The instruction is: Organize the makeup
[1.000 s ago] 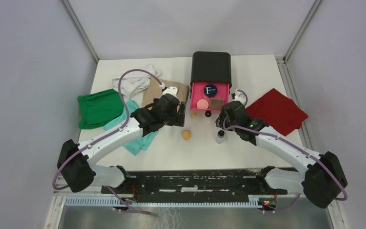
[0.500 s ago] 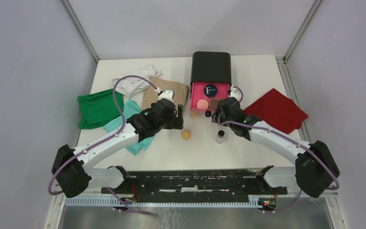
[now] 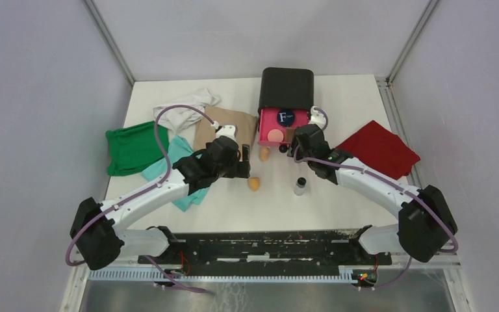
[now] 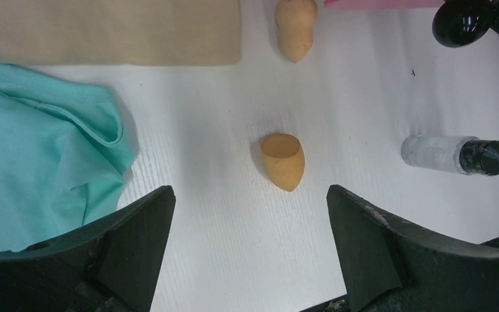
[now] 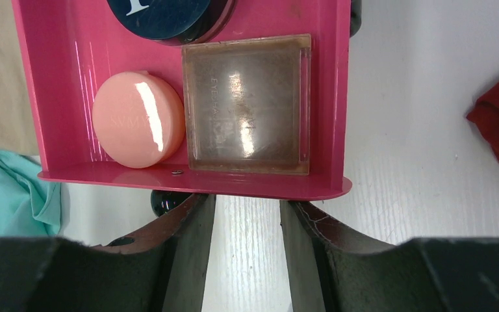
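The pink drawer (image 5: 195,182) holds the pink round puff (image 5: 138,119), the square brown compact (image 5: 247,104) and the navy compact with the white F (image 5: 162,13). My right gripper (image 5: 247,201) is narrowly open and empty, its fingertips against the drawer's front lip beside a black knob (image 5: 167,201). My left gripper (image 4: 250,214) is wide open and empty above one orange sponge (image 4: 284,160). The second sponge (image 4: 295,27) lies near the drawer. The black-capped clear bottle (image 4: 453,155) lies to the right. In the top view both sponges (image 3: 254,184) (image 3: 264,154) and the bottle (image 3: 299,186) lie in front of the drawer (image 3: 265,120).
The black box (image 3: 286,88) stands at the back centre. Folded cloths lie around: green (image 3: 133,148), teal (image 3: 179,156), tan (image 3: 224,123) and white (image 3: 185,107) on the left, red (image 3: 377,151) on the right.
My right gripper has moved forward and the pink drawer has slid partly into the black box. My left gripper has drawn back a little towards the near sponge.
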